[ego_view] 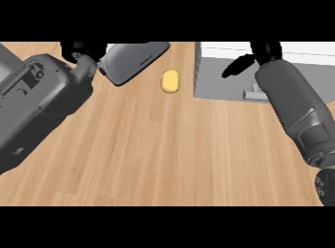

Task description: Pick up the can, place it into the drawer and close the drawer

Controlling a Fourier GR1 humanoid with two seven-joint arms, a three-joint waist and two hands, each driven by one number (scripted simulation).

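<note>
At the left the left hand [81,51] curls its fingers round the grey can [131,60], a yellow object [170,81] lies beside, and the right hand [260,55], fingers loosely spread, hangs over the drawer [227,82], where it could block the can's drop.

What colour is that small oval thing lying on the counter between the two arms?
Yellow. The small oval thing shows best in the head view.

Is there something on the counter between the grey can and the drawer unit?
Yes. A small yellow object lies on the wooden counter between the grey can, at the left hand, and the drawer unit at the right.
</note>
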